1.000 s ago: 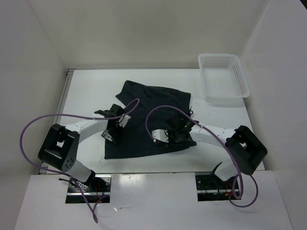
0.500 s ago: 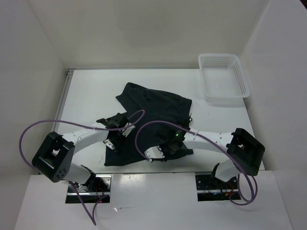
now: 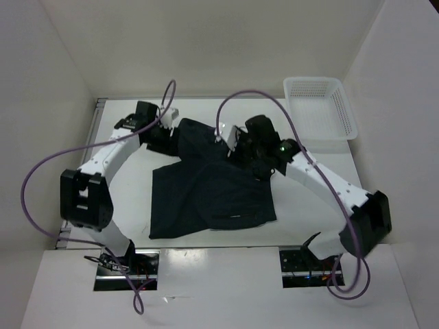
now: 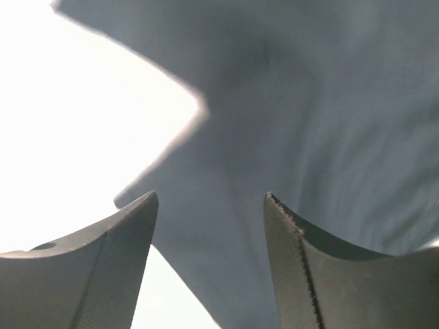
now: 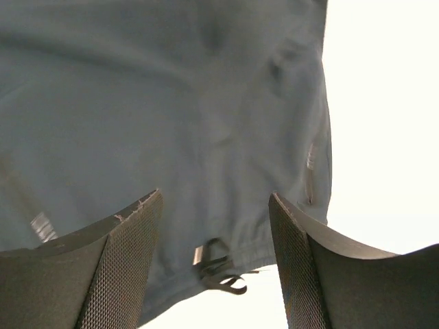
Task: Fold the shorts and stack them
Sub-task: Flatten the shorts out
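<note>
The fold looks to be the step in hand, since the shorts are not yet a neat packet and nothing is stacked.

On the left, the left arm [image 3: 110,154] reaches to the far left corner of the shorts [image 3: 206,192]. Its wrist view shows the left fingers [image 4: 103,271] spread apart with nothing pinched. The dark cloth runs under and between them, and its ragged edge meets the bright worktop [image 3: 127,205] just to their left. I cannot tell whether the tips touch the cloth.

The shorts lie rumpled in the middle of the worktop, the far part bunched between the two arms and the near part flatter.

On the right, the right arm [image 3: 322,181] comes in over the far right part of the shorts. The right fingers [image 5: 120,267] are also spread and hold nothing. Cloth fills the gap between them, a drawstring [image 5: 219,271] lies just by the tips, and the hem runs off to their right.

The basket [image 3: 321,140] stands apart at the far right corner.

The next move, as I judge it, calls for both pairs of fingers to drop onto the far edge, pinch one layer each and carry it evenly toward the near side
</note>
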You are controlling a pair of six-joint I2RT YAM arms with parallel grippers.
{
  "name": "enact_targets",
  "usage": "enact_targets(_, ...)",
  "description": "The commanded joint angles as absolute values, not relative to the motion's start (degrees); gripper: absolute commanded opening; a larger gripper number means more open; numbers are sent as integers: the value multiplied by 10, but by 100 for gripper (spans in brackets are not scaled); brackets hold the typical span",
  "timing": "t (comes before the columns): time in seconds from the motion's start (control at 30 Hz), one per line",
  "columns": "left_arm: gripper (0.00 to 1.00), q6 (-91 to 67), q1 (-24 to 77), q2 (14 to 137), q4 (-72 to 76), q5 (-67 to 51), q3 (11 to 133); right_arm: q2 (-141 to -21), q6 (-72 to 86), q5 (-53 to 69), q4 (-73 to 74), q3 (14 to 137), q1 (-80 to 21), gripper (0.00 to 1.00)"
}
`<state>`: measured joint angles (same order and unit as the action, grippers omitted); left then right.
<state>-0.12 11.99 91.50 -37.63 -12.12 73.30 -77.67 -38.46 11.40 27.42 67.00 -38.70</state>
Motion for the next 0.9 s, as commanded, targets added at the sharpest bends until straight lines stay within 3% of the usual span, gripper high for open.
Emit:
enact_targets(0.0,71,0,84,1006,-322,-205,833,-906,-281,120,229,733,-307,69)
enact_targets(0.27,74,0,66,1249,-310,-154,1099,-1075,-214,89,235,840,-193,67)
enact_targets(0.43,80,0,66,1313,-305,-104,1127,-1121,-219,76,235,872,-179,67)
enact_targets(0.67,80,0,66,1357,-305,-104,1115,-1154,-224,53,236,854,-179,71)
enact_targets(0.8,63,0,66,1370,-296,-68,1105,-1186,-214,1,235,865,-179,72)
enact_targets(0.87,47,0,66,1375,-296,-62,1105,-1192,-208,-12,228,870,-179,72)
